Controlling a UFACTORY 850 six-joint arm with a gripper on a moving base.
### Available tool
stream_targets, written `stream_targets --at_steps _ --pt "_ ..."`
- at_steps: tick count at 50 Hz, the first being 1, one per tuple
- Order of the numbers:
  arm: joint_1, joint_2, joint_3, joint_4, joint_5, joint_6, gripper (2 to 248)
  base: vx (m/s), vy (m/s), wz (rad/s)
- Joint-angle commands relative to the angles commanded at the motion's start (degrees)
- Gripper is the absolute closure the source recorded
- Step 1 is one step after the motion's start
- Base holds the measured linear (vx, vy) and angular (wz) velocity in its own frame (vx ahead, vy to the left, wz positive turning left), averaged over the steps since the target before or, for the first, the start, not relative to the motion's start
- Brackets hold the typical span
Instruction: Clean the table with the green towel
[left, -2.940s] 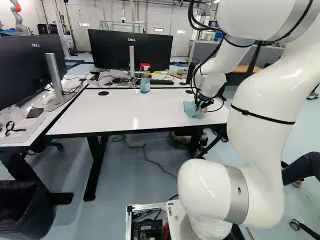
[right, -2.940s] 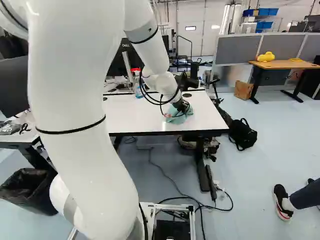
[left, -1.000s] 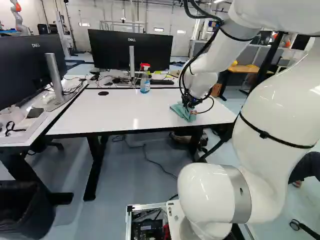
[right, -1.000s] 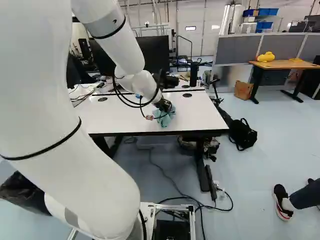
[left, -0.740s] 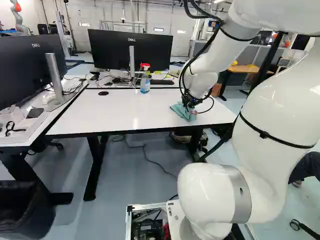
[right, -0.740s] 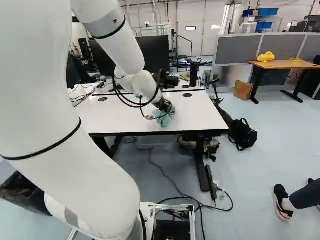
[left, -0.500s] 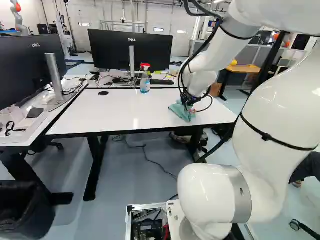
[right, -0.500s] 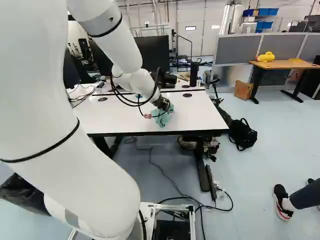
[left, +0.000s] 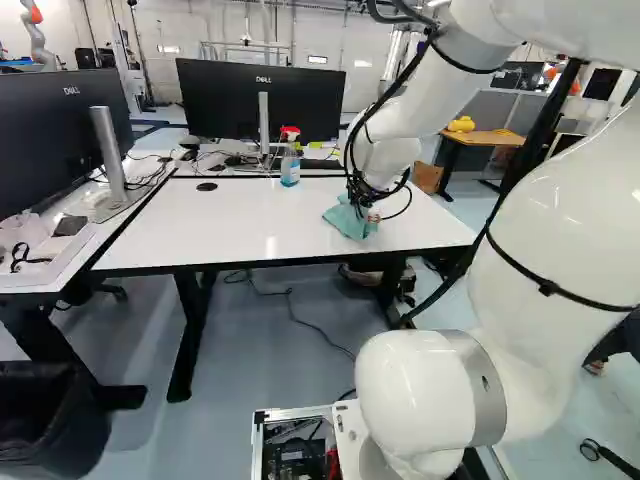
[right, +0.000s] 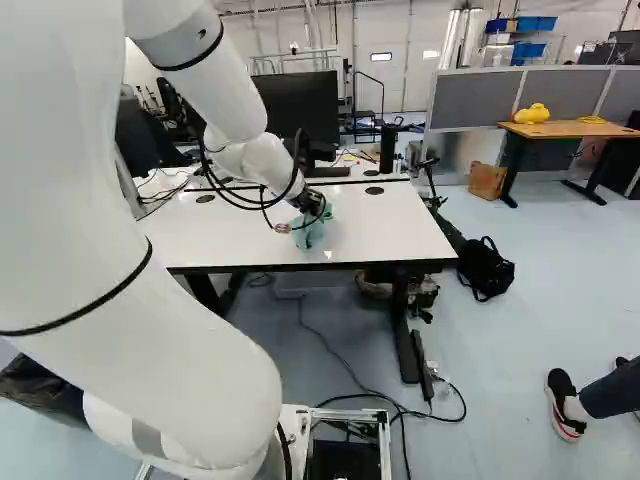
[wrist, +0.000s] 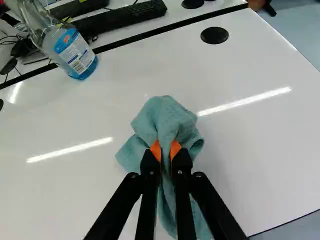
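The gripper (left: 362, 203) is over the right part of the white table (left: 250, 215) in the left base view, its fingertips down in the green towel (left: 348, 220). From the wrist, the gripper (wrist: 165, 150) shows both orange pads pinching a fold of the towel (wrist: 165, 117) between them. Crumpled cloth bulges ahead of the fingers and spreads beside and under them on the white tabletop (wrist: 260, 145). The part of the towel beneath the fingers is partly hidden.
A spray bottle (wrist: 75, 52) with blue liquid stands near the table's far edge. Beyond are a monitor (left: 262, 100) and keyboard (wrist: 120, 17). A bin (left: 50, 415) stands at lower left. Another robot (left: 36, 35) is far back.
In the left base view the gripper and towel have slid left across the tabletop together; earlier they stood nearer its right end. The grip has stayed closed and the base has not moved.
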Motion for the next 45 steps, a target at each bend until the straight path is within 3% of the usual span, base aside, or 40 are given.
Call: stream_targets --at_steps 45 --pt "9.38 0.35 0.33 0.00 0.00 0.00 210 0.000 0.000 0.000"
